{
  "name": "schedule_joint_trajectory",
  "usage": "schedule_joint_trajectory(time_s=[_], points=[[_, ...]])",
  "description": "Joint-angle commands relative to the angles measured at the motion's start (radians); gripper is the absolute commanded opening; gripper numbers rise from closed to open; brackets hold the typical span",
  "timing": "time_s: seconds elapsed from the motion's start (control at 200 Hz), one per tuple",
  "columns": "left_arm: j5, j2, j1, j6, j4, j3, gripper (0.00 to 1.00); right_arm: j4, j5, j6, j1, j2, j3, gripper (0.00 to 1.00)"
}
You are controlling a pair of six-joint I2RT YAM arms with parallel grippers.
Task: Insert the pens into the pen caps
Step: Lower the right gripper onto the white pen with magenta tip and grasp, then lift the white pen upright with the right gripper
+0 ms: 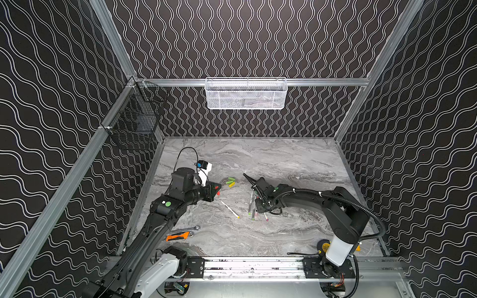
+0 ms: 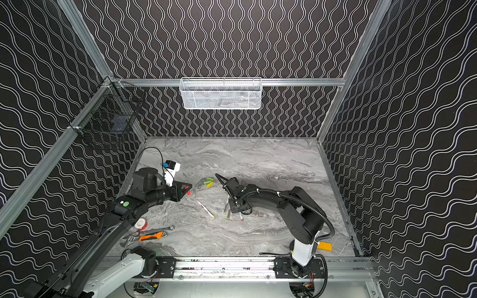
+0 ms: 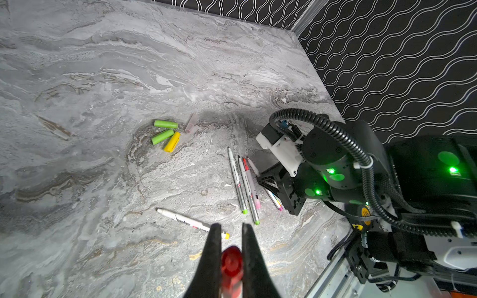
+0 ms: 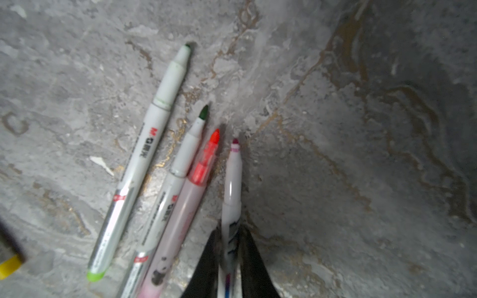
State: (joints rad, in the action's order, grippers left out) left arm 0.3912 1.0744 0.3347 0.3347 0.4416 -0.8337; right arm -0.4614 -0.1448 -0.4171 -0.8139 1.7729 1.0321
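Left jaws pinch red cap (image 3: 231,265), clear of table (image 3: 103,77). Right jaws pinch pink-tipped pen (image 4: 232,180), which lies on table just beside red-tipped pen (image 4: 204,167). My worry: grip sits far from tip, so pen swivels on lift and misses cap mouth. Neighbour may drag along.

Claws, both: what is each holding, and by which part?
The left claw pinches the red cap across its sides. The right claw is closed on the pink-tipped pen at mid-barrel.
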Motion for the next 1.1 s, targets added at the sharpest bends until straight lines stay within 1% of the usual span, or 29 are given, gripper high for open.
schedule_joint_trajectory(time_s=[0.0,0.055,0.07,0.155,0.3,0.34,0.4,0.445,0.526,0.581,0.711,0.776,0.911,1.026,1.096], points=[[0.049,0.009,-0.001,-0.008,-0.043,-0.012,0.0,-0.031,0.01,0.021,0.021,-0.052,-0.024,0.17],[0.075,0.009,0.0,-0.015,-0.053,-0.009,0.0,-0.003,0.011,0.044,0.029,-0.091,-0.028,0.17],[0.081,0.009,-0.001,-0.016,-0.055,-0.008,0.0,0.004,0.012,0.05,0.033,-0.101,-0.058,0.17],[0.117,0.008,-0.001,-0.027,-0.071,-0.007,0.0,0.063,0.038,0.111,0.039,-0.17,-0.096,0.16],[0.191,0.01,-0.001,-0.024,-0.118,-0.002,0.0,0.149,0.117,0.2,0.041,-0.277,-0.145,0.16],[0.206,0.011,0.0,-0.021,-0.133,-0.001,0.0,0.175,0.14,0.213,0.041,-0.303,-0.16,0.16],[0.218,0.012,0.0,-0.014,-0.148,0.003,0.0,0.206,0.137,0.215,0.043,-0.328,-0.182,0.16],[0.222,0.012,-0.002,-0.01,-0.154,0.005,0.0,0.195,0.127,0.211,0.047,-0.328,-0.18,0.18],[0.222,0.008,-0.001,-0.009,-0.157,0.005,0.0,0.135,0.083,0.196,0.053,-0.3,-0.158,0.28],[0.221,0.006,0.0,-0.007,-0.156,0.008,0.0,0.098,0.056,0.182,0.067,-0.273,-0.151,0.36],[0.217,0.002,0.0,-0.01,-0.15,0.008,0.0,0.046,0.037,0.159,0.114,-0.225,-0.16,0.5],[0.218,0.002,-0.001,-0.01,-0.151,0.009,0.0,0.042,0.035,0.151,0.141,-0.224,-0.174,0.54],[0.222,0.002,-0.001,-0.003,-0.16,0.016,0.0,0.036,0.051,0.163,0.186,-0.213,-0.188,0.56],[0.223,0.01,-0.001,-0.003,-0.161,0.013,0.0,0.035,0.064,0.181,0.187,-0.191,-0.187,0.54],[0.222,0.009,0.0,-0.004,-0.161,0.011,0.0,0.031,0.063,0.181,0.188,-0.169,-0.186,0.52]])
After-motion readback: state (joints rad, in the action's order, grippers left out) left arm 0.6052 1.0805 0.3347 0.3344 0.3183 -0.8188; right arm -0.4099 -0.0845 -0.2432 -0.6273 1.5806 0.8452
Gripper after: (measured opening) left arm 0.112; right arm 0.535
